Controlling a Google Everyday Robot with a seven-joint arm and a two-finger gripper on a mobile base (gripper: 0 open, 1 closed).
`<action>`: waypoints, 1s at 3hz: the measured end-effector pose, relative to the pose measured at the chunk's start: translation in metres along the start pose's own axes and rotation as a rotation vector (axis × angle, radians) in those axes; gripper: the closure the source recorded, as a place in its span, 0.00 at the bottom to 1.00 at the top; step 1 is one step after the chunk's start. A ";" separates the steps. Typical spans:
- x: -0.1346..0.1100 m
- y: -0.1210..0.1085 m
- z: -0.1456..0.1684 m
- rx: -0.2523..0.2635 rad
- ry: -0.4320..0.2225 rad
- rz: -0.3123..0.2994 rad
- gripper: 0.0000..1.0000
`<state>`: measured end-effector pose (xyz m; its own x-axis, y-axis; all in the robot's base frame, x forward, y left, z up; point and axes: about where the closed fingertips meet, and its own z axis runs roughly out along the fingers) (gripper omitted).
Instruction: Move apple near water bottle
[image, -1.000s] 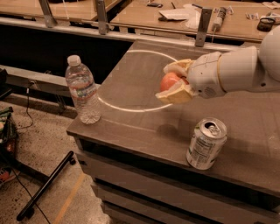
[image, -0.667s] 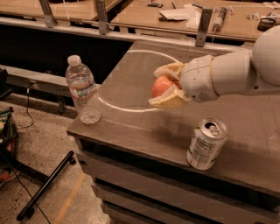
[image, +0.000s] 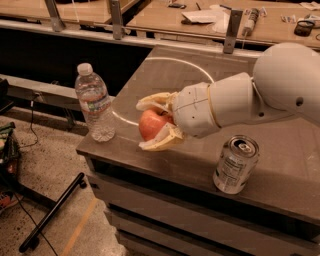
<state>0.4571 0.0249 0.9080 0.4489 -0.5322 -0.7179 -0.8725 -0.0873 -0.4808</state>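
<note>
Camera view: pincer (image: 144, 125) clasping apple (image: 153, 123) above table (image: 170, 75), near water bottle (image: 94, 102).

1. The arm (image: 232, 102) reaches in from the right and lies nearly level, with its big rounded joint (image: 290, 75) at the right edge.
2. The pale wrist housing (image: 195, 111) points left.
3. The pincer (image: 146, 125) hangs over the near left part of the counter (image: 280, 165).
4. Its two tan fingers (image: 155, 100), one above and one below, clamp the apple (image: 152, 125) between them.
</note>
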 end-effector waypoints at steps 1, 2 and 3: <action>-0.012 0.011 0.023 -0.091 0.047 -0.071 1.00; -0.018 0.013 0.035 -0.129 0.058 -0.094 1.00; -0.014 0.006 0.032 -0.118 0.095 -0.076 1.00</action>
<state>0.4514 0.0584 0.8992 0.4988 -0.5969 -0.6284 -0.8560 -0.2254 -0.4653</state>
